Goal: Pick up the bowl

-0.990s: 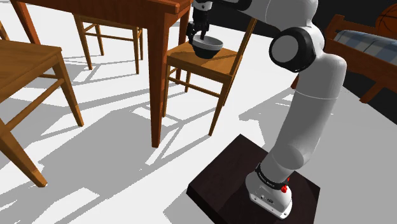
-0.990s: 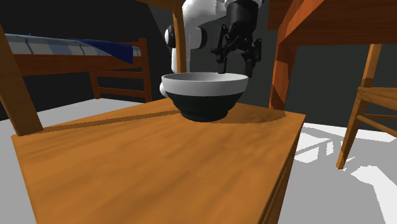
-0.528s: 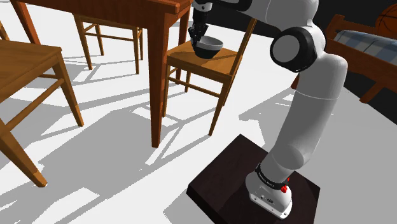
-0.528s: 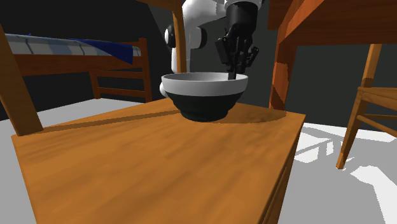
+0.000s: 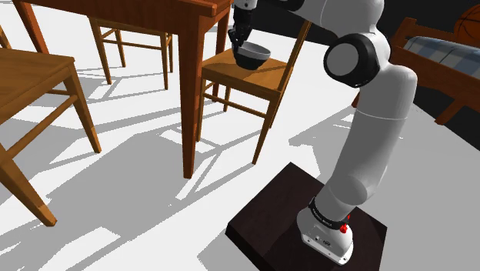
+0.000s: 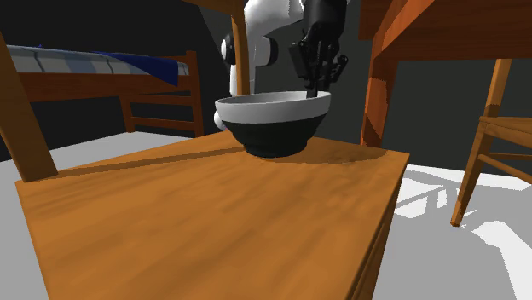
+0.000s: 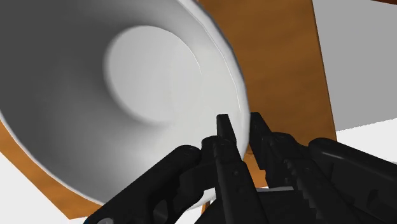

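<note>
In the shoulder view, the white robot arm (image 5: 373,123) is seen rising from its dark box stand (image 5: 269,223) at the lower right and reaching up and to the left, over a light brown wooden chair (image 5: 238,77). A round bowl, black outside and white inside (image 5: 253,55), is found over the far part of that chair's seat, just to the right of the leg of a reddish-brown wooden table (image 5: 191,85). The all-black end effector (image 5: 239,43) is set on the side of the bowl's rim towards the shoulder view's left. A white floor (image 5: 138,169), striped with shadows, lies beneath.

In the second exterior view, the bowl (image 6: 273,128) is seen from low over the chair seat (image 6: 213,222), at the seat's far end. It is tilted, the right side of its rim being higher than the left, and a dark shadow lies under it. Whether its base touches the seat cannot be told. The end effector (image 6: 314,88) comes down on the raised right side of the rim. A wooden bed with a checked cover (image 6: 85,61) stands far off at the left.

In the wrist view, the end effector (image 7: 238,130) is clenched on the bowl (image 7: 127,95). The thin white rim is clasped between the two black fingers (image 7: 222,146), one being placed inside the bowl and the other outside it. The wooden chair seat (image 7: 280,57) is seen beyond the rim.
</note>
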